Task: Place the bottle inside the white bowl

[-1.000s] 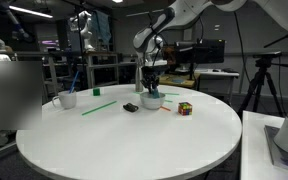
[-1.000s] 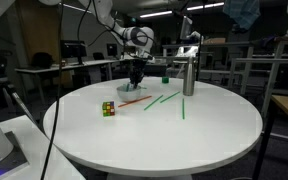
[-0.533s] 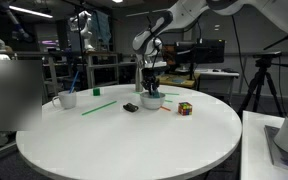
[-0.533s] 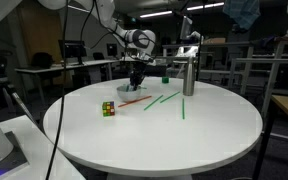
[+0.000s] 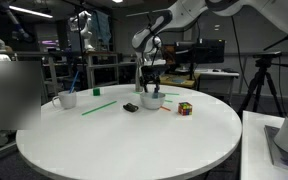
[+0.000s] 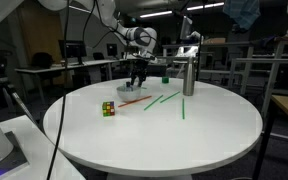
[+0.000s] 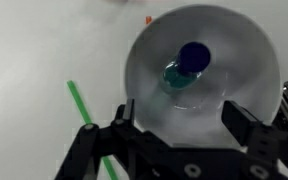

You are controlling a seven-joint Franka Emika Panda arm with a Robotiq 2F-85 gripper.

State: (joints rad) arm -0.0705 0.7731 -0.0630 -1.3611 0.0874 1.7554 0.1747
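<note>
Robotiq gripper (image 7: 176,110) is spread wide with nothing between the jaws. In wrist view its black fingers (image 7: 246,125) straddle the near rim of the round plain white bowl (image 7: 249,55). The small short bottle (image 7: 187,65), green body with a dark top as seen from above, sits inside the white bowl, a bit toward 9 o'clock of the bowl's centre. Key relation: from the gripper the bottle lies at 12 o'clock in wrist view, below and slightly ahead of the open jaws, apart from both fingers. Its long axis points roughly up at the camera, so I read it as upright or close to it; can't rule out a slight lean. In both exterior views the gripper (image 5: 151,85) hangs just above the bowl (image 6: 131,94) on the round white table (image 5: 134,145); the bottle shows there as a small dark shape in the bowl. Multicoloured puzzle cube (image 5: 185,108) sits near the bowl at 3 o'clock in an exterior view, and a thin green straw (image 7: 84,110) lies at 9 o'clock in wrist view. Neither is in the way. My read: placement is done and a straight lift clear is what's left. Only risk is a finger clipping the rim or the bottle top on a sideways drift.
</note>
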